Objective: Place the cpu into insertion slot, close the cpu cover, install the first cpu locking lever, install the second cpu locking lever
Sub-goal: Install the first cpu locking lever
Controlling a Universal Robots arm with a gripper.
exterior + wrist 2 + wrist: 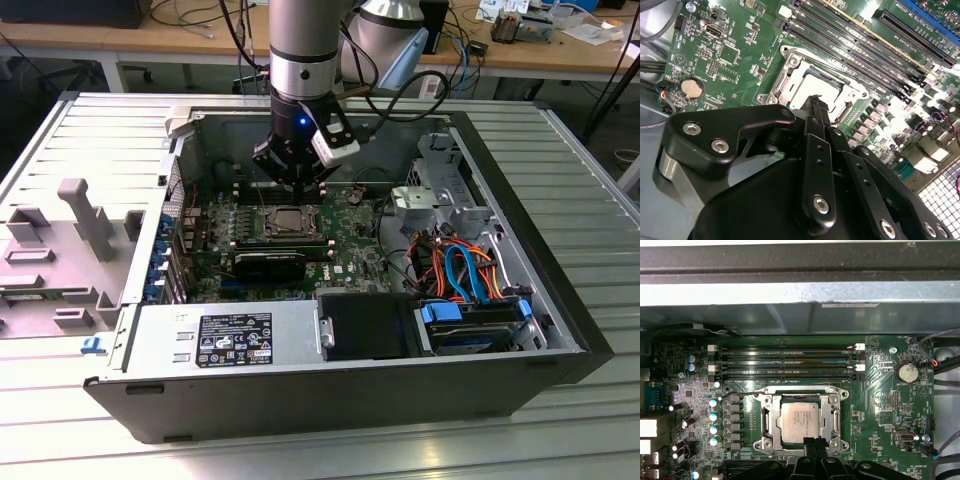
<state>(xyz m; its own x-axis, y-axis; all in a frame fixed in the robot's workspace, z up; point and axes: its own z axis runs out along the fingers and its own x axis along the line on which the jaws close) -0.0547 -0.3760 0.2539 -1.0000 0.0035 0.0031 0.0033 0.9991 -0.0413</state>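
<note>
Inside the open computer case (540,300), I find the cpu (799,422) seated in the insertion slot (771,421), cpu cover (832,416) down around it. My gripper (814,442) hovers at the socket's edge, fingers together, holding nothing.

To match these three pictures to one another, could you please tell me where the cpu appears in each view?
Exterior view: the cpu lies in the socket at mid-board, just below the pincer.
First wrist view: it sits inside the cpu cover, just beyond the pincer.
Second wrist view: a pale square, partly behind the pincer.
Shared landmark: the long black memory slots beside the socket.
</note>
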